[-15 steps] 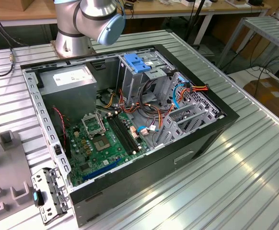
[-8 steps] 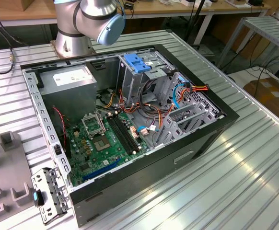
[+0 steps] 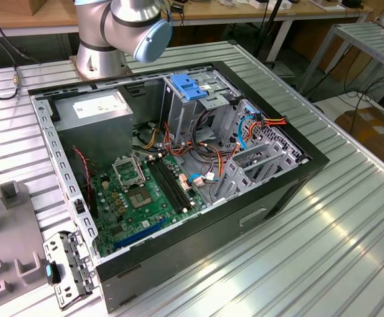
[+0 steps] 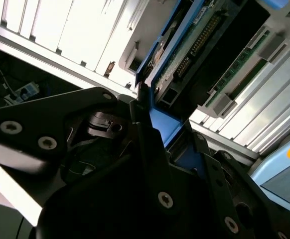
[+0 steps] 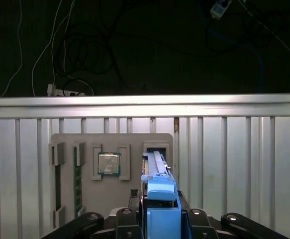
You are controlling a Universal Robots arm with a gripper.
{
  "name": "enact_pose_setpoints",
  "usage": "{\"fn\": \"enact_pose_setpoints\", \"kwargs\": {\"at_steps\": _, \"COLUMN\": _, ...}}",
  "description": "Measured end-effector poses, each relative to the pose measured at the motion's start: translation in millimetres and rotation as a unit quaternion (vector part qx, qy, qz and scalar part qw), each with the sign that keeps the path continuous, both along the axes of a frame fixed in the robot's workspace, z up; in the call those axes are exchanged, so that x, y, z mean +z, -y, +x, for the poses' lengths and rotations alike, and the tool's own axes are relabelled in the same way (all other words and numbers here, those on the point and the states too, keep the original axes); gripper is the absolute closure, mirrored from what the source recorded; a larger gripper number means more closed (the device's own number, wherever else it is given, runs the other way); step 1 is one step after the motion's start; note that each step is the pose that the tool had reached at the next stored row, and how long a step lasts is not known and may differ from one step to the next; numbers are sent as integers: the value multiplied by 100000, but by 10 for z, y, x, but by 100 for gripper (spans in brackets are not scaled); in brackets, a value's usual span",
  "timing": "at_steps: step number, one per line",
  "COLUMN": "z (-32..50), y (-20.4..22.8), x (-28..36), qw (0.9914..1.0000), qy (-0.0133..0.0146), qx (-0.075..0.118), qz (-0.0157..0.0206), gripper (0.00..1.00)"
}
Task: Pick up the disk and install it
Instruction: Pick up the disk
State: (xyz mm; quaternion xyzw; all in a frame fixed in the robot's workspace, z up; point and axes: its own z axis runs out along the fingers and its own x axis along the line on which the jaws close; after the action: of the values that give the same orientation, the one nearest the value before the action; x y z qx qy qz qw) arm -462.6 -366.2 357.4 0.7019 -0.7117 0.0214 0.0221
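End effector (image 4: 166, 133) clamped narrow on disk (image 4: 185, 55), jaws against its blue side rails; green circuit board and connector face second wrist view. In first wrist view disk (image 5: 157, 179) sits edge-on before grey tray (image 5: 110, 142) carrying processor chip (image 5: 108, 164) and memory stick (image 5: 77, 179) on ribbed desk (image 5: 234, 164); contact with tray unclear. Exterior view: open computer case (image 3: 198, 254) mid-desk, arm base (image 3: 103, 56) at case's 11 o'clock, tray at 8 o'clock.
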Motion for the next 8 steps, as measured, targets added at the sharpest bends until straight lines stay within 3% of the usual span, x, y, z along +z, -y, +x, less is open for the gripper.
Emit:
{"fn": "enact_pose_setpoints", "kwargs": {"at_steps": 3, "z": 0, "y": 0, "x": 5, "qw": 100000, "qy": 16, "qx": 0, "qz": 83, "gripper": 63}}
{"fn": "enact_pose_setpoints", "kwargs": {"at_steps": 4, "z": -1, "y": -1, "x": 7, "qw": 99998, "qy": 3, "qx": -9, "qz": 639, "gripper": 63}}
{"fn": "enact_pose_setpoints", "kwargs": {"at_steps": 6, "z": 0, "y": 0, "x": 8, "qw": 99971, "qy": 8, "qx": 1, "qz": 2400, "gripper": 63}}
{"fn": "enact_pose_setpoints", "kwargs": {"at_steps": 8, "z": 0, "y": -1, "x": 30, "qw": 99967, "qy": -4, "qx": -9, "qz": 2552, "gripper": 63}}
